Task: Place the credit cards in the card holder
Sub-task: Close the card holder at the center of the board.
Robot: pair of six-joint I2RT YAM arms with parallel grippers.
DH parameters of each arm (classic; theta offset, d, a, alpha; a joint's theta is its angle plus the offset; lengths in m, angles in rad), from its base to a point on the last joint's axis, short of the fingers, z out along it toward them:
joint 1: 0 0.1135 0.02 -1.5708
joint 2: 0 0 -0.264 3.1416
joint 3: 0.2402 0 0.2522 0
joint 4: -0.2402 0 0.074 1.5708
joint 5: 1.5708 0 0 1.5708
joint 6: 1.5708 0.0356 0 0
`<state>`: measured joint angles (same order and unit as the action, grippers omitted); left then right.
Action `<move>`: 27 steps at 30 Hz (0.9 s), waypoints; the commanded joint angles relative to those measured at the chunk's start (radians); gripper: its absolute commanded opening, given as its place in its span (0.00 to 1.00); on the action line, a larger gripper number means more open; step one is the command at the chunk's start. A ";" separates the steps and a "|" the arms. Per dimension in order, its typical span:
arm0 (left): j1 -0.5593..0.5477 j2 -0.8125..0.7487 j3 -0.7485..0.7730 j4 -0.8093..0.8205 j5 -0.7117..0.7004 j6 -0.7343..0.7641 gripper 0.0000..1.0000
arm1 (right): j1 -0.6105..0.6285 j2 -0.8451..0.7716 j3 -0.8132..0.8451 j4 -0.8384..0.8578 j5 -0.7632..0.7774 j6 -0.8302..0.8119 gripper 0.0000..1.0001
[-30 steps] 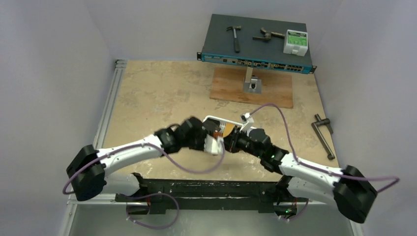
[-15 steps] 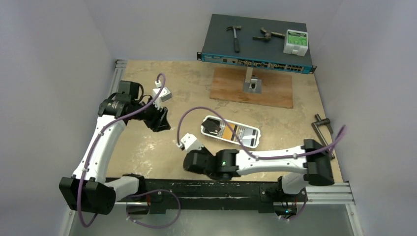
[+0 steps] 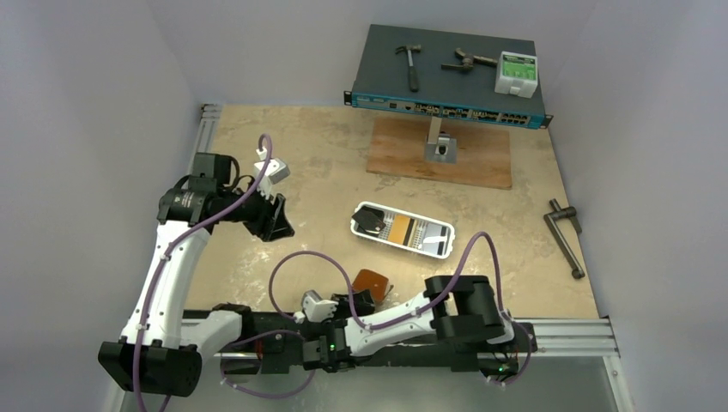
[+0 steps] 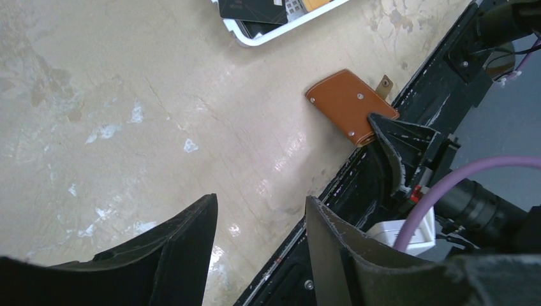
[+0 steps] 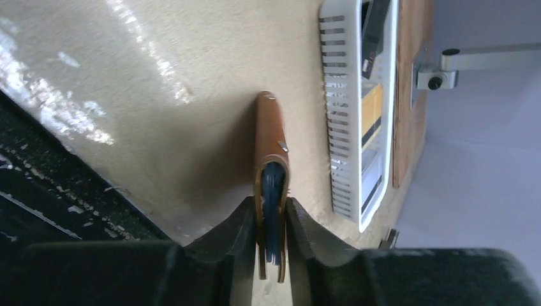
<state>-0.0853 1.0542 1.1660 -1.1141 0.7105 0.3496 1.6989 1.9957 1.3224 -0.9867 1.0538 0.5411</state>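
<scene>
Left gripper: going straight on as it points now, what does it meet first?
Most likely bare table, ahead of the open left gripper; the card holder lies farther on, off that line. Depth is uncertain.

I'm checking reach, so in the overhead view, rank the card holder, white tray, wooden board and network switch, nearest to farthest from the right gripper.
1. card holder, clamped in the right gripper at the near edge.
2. white tray, mid-table.
3. wooden board, beyond the tray.
4. network switch, at the far edge.
</scene>
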 commanded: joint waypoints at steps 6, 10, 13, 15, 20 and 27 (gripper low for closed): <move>0.007 -0.035 -0.054 0.012 -0.030 -0.030 0.56 | 0.028 -0.006 -0.049 0.237 -0.178 -0.034 0.65; 0.007 -0.046 -0.051 0.005 -0.043 -0.028 0.57 | 0.027 -0.084 -0.088 0.284 -0.293 0.052 0.99; 0.007 -0.073 -0.057 -0.005 -0.060 -0.013 0.57 | 0.006 -0.216 -0.131 0.291 -0.330 0.171 0.99; 0.006 -0.108 -0.072 -0.002 -0.081 -0.011 0.57 | -0.030 -0.345 -0.181 0.299 -0.360 0.286 0.99; 0.007 -0.184 -0.109 -0.012 -0.141 0.003 0.57 | -0.197 -0.760 -0.462 0.477 -0.561 0.483 0.98; 0.007 -0.281 -0.188 0.033 -0.185 0.059 0.57 | -0.301 -0.859 -0.575 0.441 -0.690 0.618 0.71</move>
<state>-0.0853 0.8143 1.0203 -1.1213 0.5564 0.3637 1.4052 1.0649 0.7738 -0.5621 0.4923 1.0370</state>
